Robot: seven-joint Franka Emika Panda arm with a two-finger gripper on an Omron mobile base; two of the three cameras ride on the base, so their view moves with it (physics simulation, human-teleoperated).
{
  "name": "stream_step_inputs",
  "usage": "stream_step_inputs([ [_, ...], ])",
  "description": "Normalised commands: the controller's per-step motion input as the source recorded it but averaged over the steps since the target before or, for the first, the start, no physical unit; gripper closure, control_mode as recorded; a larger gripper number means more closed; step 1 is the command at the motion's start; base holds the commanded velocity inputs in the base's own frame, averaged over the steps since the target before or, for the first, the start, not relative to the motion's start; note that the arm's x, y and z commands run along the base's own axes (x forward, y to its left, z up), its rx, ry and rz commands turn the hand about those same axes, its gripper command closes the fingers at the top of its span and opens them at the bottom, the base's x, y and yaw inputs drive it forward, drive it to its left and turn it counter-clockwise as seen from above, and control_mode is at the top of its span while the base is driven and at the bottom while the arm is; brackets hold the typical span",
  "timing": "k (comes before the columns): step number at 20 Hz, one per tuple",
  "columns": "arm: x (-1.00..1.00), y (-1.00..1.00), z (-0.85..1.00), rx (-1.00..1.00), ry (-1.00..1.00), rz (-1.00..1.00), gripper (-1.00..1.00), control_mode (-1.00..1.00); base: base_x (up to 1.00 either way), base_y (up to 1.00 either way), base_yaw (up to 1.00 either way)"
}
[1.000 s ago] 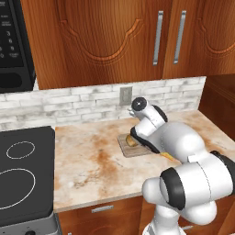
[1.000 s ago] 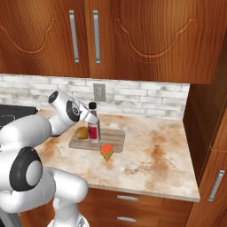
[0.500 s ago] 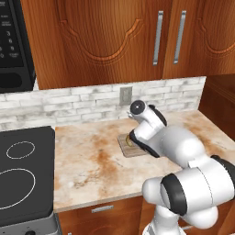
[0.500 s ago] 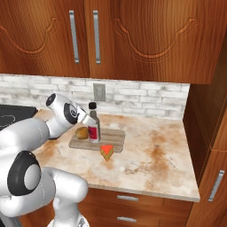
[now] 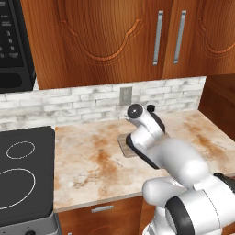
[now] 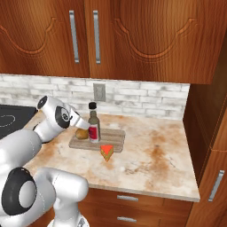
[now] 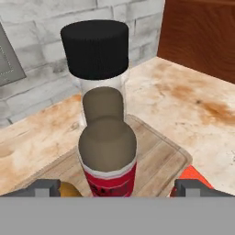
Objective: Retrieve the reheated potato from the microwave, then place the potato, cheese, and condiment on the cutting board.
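Observation:
The cutting board [image 6: 116, 136] lies on the counter below the wall outlet. On it stand the condiment [image 6: 93, 127] bottle, upright, and the potato [image 6: 81, 133] just to its left. The cheese [image 6: 106, 152] wedge lies at the board's front edge, overlapping it. My gripper [image 6: 81, 126] is open just left of the bottle. In the hand view my gripper [image 7: 117, 188] has its fingertips [image 7: 46, 187] wide on either side of the condiment [image 7: 108, 153] without touching it, over the cutting board [image 7: 158, 153], with the potato [image 7: 69, 189] and the cheese [image 7: 193, 176] at the bottom corners. The microwave [image 5: 13, 46] hangs at the upper left.
A black cooktop [image 5: 23, 174] fills the counter's left end. A wall outlet [image 6: 99, 91] sits in the brick backsplash behind the board. Wooden cabinets [image 6: 133, 35] hang overhead and a wooden side panel [image 6: 206, 115] closes the counter's right end.
The jaws have spread a little wider and the hand has drawn back slightly to the left, away from the condiment. The bottle, potato and cheese have stayed put.

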Motion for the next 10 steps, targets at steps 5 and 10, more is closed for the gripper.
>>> stream_step_inputs([
  [5,-0.42,-0.05,0.19,0.00,0.04,0.06,-1.00,-1.00,0.00,0.00,0.00],
  [10,-0.34,-0.23,0.22,0.01,0.11,0.13,-1.00,-1.00,0.00,0.00,0.00],
])
